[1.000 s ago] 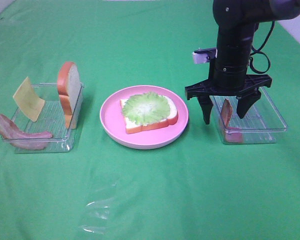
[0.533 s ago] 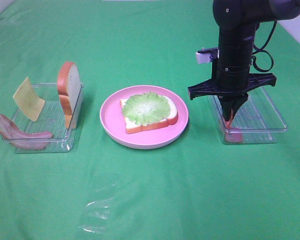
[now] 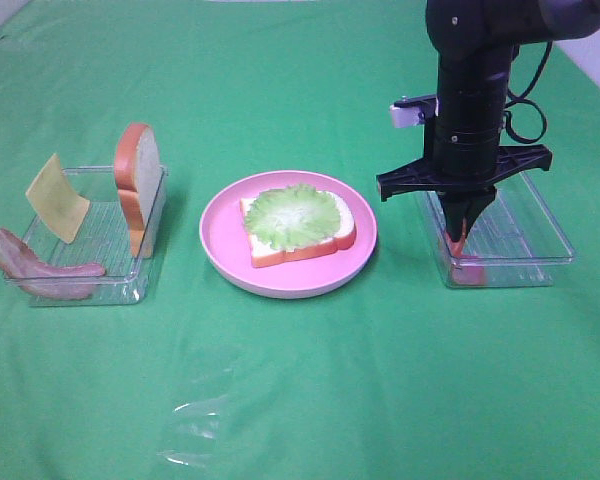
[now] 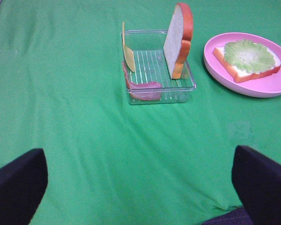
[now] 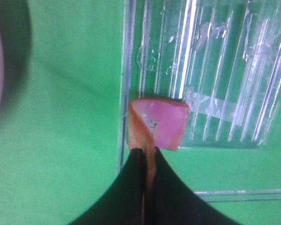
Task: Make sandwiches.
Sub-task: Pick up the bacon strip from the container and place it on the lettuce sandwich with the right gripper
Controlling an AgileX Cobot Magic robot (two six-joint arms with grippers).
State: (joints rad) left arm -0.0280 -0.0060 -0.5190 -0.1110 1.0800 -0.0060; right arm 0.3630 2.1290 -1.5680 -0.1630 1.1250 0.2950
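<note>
In the clear ribbed plastic tray [image 3: 550, 225] on the right, the black right gripper [image 3: 463, 234] is pinched tight on the reddish-brown toy bacon strip [image 5: 161, 125] (by its edge only), so lifting might let it slip free.

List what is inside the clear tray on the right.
One bacon strip, pinched upright by the right hand, its lower end down in the tray. Nothing else shows on the ribbed floor. The hand covers the strip's upper part.
</note>
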